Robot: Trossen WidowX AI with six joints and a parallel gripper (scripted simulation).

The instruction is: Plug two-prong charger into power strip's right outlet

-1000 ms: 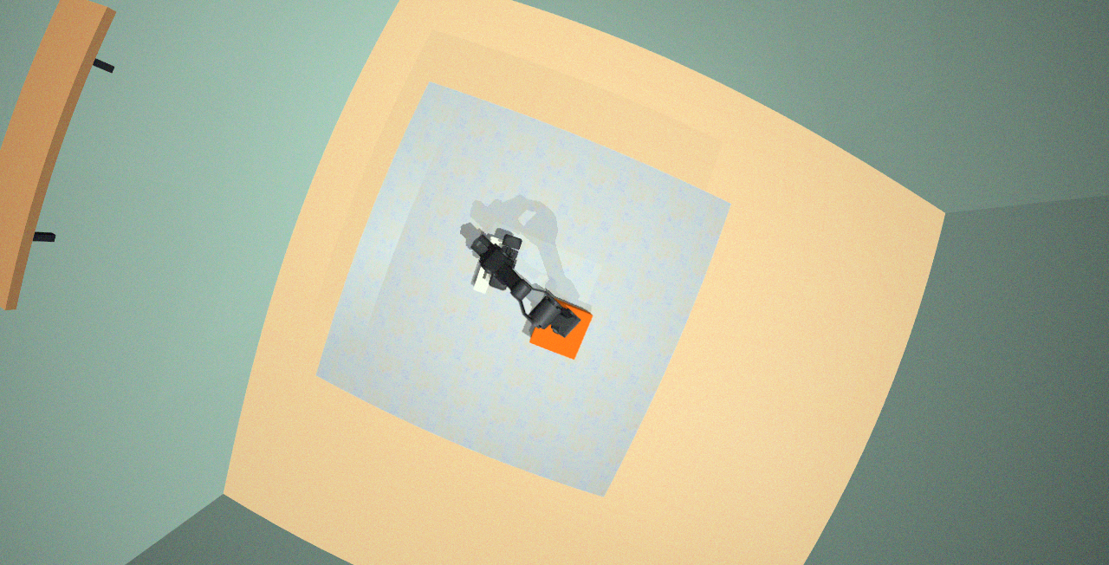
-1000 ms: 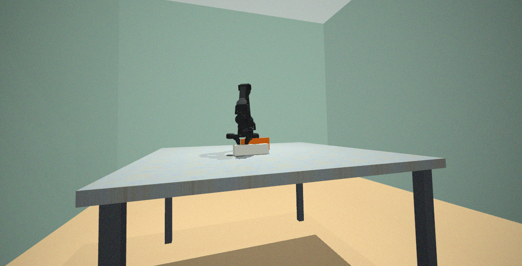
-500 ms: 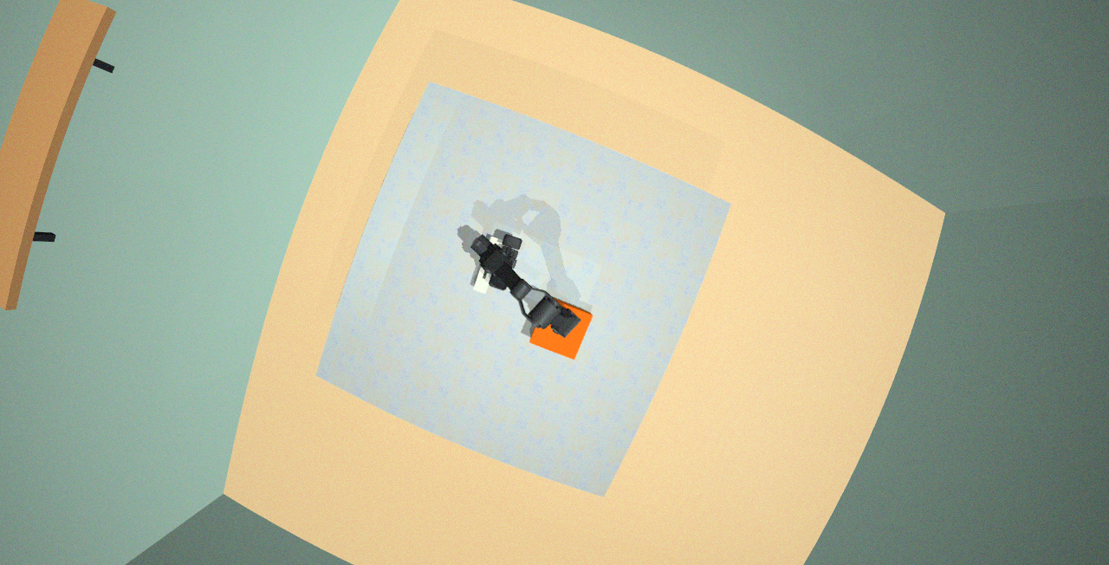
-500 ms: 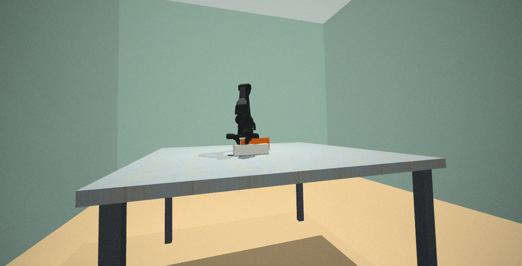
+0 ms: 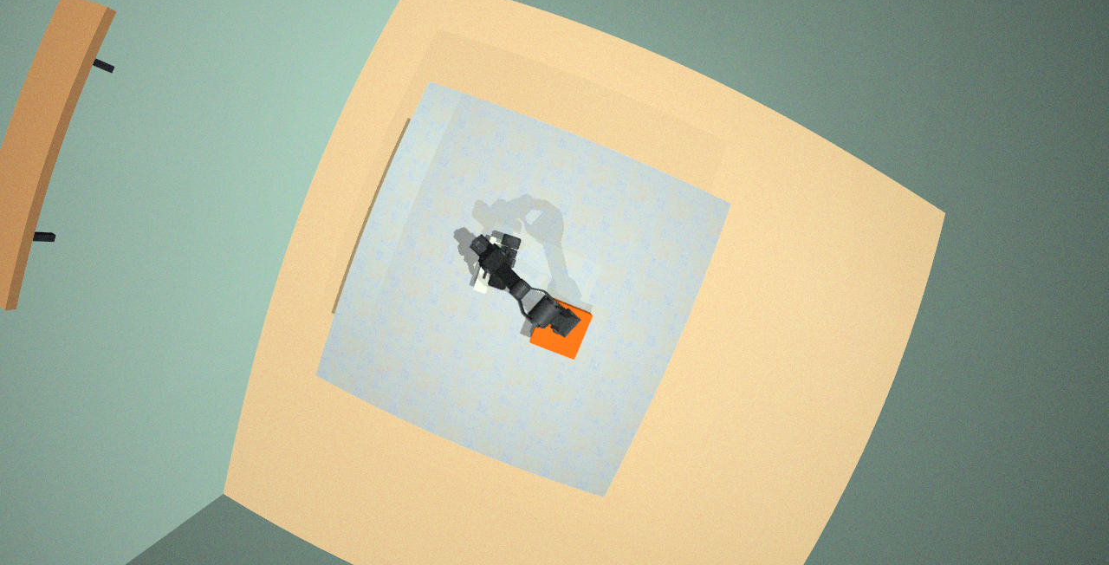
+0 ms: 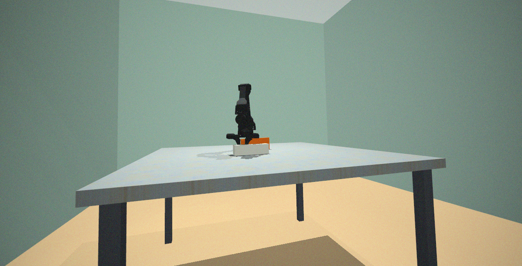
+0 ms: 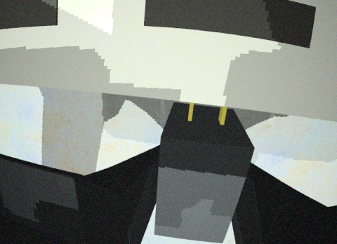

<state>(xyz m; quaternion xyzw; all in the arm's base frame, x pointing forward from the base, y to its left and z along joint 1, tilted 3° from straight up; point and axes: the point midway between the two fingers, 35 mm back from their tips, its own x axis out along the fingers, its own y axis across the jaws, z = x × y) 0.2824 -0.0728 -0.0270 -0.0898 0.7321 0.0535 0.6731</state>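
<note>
A black robot arm (image 5: 544,311) (image 6: 243,109) reaches over a pale blue speckled square table (image 5: 542,422) (image 6: 255,182). Its black two-finger gripper (image 5: 488,260) (image 6: 243,142) (image 7: 196,158) is low down, squeezing the small dark grey box-shaped charger (image 7: 203,156) between its fingers. The charger is right by the long off-white power strip (image 5: 480,282) (image 6: 251,149) (image 7: 168,69), which sits on the table.

Two thin gold metal prongs (image 7: 190,112) (image 7: 222,116) stick out of the end of the charger and point at the strip. They run up to the strip's edge in the wrist view, and their tips are hidden there. I cannot tell if they touch the strip or go inside it. Two dark flat rectangles (image 7: 28,10) (image 7: 228,17) show on the strip.

A bright orange boxy thing (image 5: 560,341) (image 6: 261,140) is on the table, and seen from the top, part of the arm covers it. The table has dark legs (image 6: 111,233) (image 6: 424,217). On the green wall is a brown shelf (image 5: 38,142).
</note>
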